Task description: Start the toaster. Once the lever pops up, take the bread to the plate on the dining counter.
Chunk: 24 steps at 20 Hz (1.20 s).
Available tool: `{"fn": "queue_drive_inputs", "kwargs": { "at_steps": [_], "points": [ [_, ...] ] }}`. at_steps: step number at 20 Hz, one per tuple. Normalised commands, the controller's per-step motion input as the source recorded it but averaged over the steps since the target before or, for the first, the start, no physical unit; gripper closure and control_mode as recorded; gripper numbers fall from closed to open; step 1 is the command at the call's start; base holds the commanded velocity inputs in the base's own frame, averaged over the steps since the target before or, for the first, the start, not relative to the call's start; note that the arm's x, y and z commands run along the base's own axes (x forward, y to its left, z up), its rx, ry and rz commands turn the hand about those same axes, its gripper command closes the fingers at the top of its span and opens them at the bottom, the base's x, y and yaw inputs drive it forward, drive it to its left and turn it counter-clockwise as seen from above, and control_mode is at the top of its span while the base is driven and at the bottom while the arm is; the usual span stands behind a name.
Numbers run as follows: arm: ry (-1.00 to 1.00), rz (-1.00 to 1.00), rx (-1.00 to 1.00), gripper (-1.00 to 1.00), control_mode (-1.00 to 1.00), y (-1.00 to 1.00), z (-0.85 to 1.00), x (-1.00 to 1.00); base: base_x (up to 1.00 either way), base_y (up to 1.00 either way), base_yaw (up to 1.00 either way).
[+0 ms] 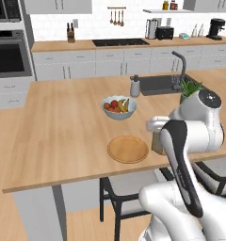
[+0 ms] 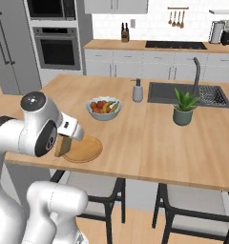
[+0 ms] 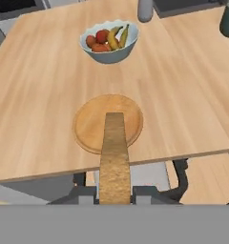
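A slice of toast [image 3: 114, 157] is clamped edge-on between the nearly closed gripper [image 3: 114, 194], held short of the round wooden plate [image 3: 90, 121] on the dining counter [image 3: 35, 95].

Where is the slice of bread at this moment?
The bread is clamped edge-on in the gripper, just short of the plate on the dining counter, with the fruit bowl beyond it.

Base views — from behind the arm, left and right — share the dining counter [image 1: 63, 141] and plate [image 1: 127, 149]; hand view looks closely down over both.
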Motion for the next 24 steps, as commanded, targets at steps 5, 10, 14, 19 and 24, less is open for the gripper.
{"fn": "queue_drive_inputs", "kwargs": {
  "at_steps": [5,10,14,19,24],
  "points": [
    [0.44,0.06,0.41,1.0,-1.0,0.0,-0.01,0.87,0.0,0.0,0.0],
    [0.25,0.01,0.11,1.0,-1.0,0.09,-0.3,0.67,0.0,0.0,0.0],
    [0.19,0.05,0.0,1.0,-1.0,0.31,-0.66,0.69,0.0,0.0,0.0],
    [0.13,0.02,0.0,1.0,-1.0,0.28,-0.53,0.61,0.0,0.0,0.0],
    [-0.09,0.0,0.0,1.0,-1.0,0.12,-0.47,0.45,0.0,0.0,0.0]
  ]
}}
